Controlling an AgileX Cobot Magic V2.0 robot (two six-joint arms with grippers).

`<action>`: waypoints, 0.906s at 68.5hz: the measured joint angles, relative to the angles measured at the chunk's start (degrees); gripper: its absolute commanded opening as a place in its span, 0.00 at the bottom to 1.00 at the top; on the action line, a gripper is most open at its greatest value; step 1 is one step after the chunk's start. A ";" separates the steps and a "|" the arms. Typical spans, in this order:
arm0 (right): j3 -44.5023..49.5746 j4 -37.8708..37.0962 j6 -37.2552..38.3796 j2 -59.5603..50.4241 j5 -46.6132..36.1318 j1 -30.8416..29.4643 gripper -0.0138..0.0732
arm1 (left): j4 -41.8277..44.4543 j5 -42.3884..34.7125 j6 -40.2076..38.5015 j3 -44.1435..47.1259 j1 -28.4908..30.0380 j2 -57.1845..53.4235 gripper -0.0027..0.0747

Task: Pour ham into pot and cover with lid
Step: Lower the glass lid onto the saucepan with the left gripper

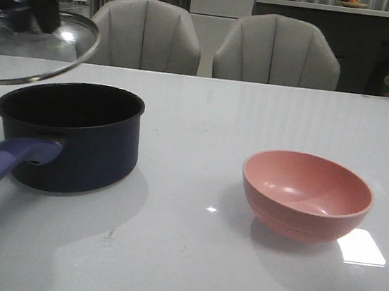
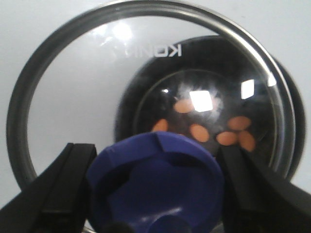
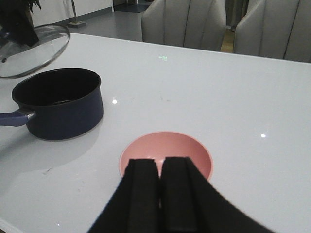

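At far left of the front view, my left hand (image 2: 155, 194) has its two fingers (image 2: 63, 184) closed on the dark blue knob (image 2: 155, 179) of the lid (image 1: 32, 47). I hold the lid tilted in the air, above and behind the rim of the pot (image 1: 68, 133) and not touching it, so that it can descend onto the opening. Through the glass, the left wrist view shows the ham (image 2: 199, 132) as several orange pieces lying on the pot floor; I judge the pouring step complete. The lid sits off-centre over the pot in that view, so I judge that I must shift it to align the rims before lowering. The pot stands upright on the tabletop (image 1: 188, 258), with its purple handle (image 1: 4, 165) pointing toward me.

Right of the pot and well apart from it, the pink bowl (image 1: 307, 195) stands upright and looks empty. My right hand (image 3: 160, 194) hovers near the bowl with its fingers almost together, gripping nothing, clear of the lid's path.
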 measured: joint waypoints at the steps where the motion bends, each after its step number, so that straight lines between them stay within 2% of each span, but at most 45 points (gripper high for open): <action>1: 0.00 0.00 0.00 0.00 0.00 0.00 0.33 | -0.07 0.00 0.00 -0.10 -0.96 0.42 0.41; 17: 0.00 0.00 0.00 0.00 0.00 0.00 0.33 | -0.55 0.73 0.12 -1.53 -4.48 5.40 0.41; 34: 0.00 0.00 0.00 0.00 0.00 0.00 0.33 | -1.95 3.89 0.12 -6.85 -4.48 9.06 0.41; 55: 0.00 0.00 0.00 0.00 0.00 0.00 0.33 | -1.64 6.82 0.12 -8.31 -4.48 11.38 0.41; 62: 0.00 0.00 0.00 0.00 0.00 0.00 0.33 | -1.60 6.46 0.12 -8.31 -4.48 11.51 0.47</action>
